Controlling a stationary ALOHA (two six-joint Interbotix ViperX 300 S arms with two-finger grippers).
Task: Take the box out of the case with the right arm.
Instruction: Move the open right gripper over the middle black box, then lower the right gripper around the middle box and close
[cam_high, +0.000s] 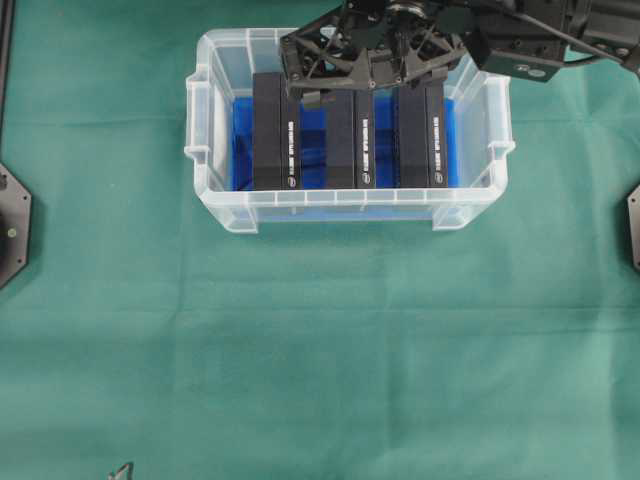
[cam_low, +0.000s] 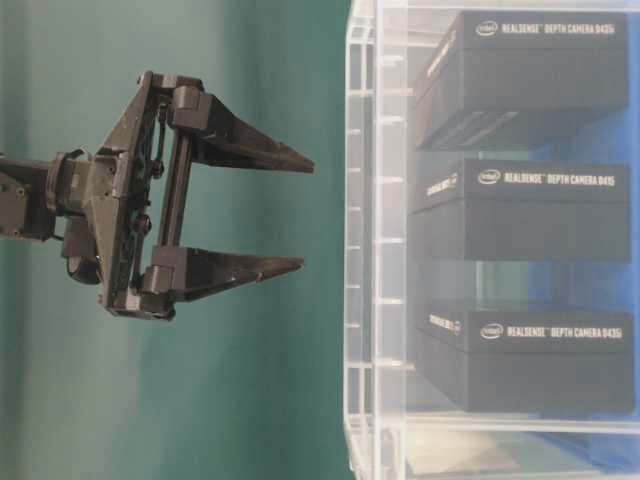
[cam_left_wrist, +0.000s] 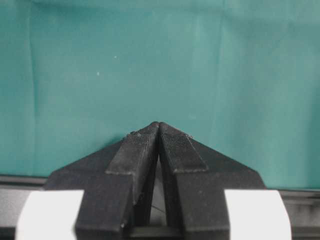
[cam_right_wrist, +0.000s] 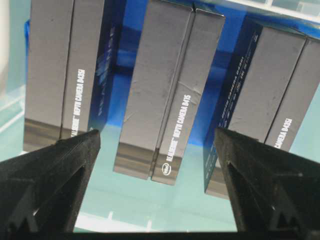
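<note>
The clear case sits at the table's back middle, its floor lined with a blue sheet. Three black boxes stand on edge inside it: left, middle and right. My right gripper hovers over the case's back part, wide open and holding nothing. In the right wrist view, the right gripper has the middle box in line between its spread fingers, apart from both. The table-level view shows the right gripper open, short of the case wall. My left gripper is shut and empty over green cloth.
Green cloth covers the table in front of and beside the case. Black arm mounts sit at the left edge and the right edge. The right arm's black link reaches in from the upper right.
</note>
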